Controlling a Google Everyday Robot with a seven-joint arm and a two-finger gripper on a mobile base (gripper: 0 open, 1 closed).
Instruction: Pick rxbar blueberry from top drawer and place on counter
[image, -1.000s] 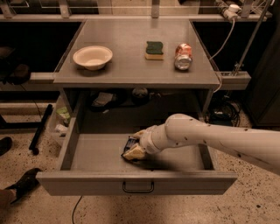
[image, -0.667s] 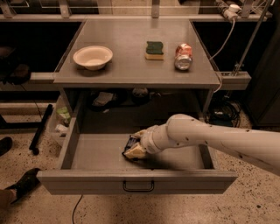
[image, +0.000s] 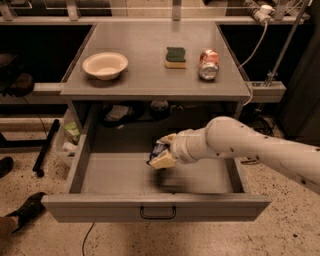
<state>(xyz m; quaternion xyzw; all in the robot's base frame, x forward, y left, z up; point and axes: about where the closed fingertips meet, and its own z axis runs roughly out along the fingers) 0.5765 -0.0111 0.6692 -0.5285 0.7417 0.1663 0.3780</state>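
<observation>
Nearest the camera, at 6 o'clock, the top drawer (image: 100, 175) stood pulled out, its flat front panel carrying a small dark pull handle (image: 157, 213) at the centre. Over the middle of the drawer floor sat the gripper (image: 160, 150), at the end of a pale arm (image: 250, 145) that reached in from 3 o'clock. Its jaws pinched the rxbar blueberry (image: 156, 147), whose dark wrapper showed between the two light fingers. The bar was tilted and appeared clear of the drawer floor, still inside the drawer's outline.

Beyond, toward 12 o'clock, lay the counter (image: 145, 80). On it a cream bowl (image: 105, 65) stood at 10 o'clock. A green-and-yellow sponge (image: 175, 56) lay near 12 o'clock. Just beside the sponge, at 1 o'clock, a red-and-silver can (image: 208, 64) lay on its side.
</observation>
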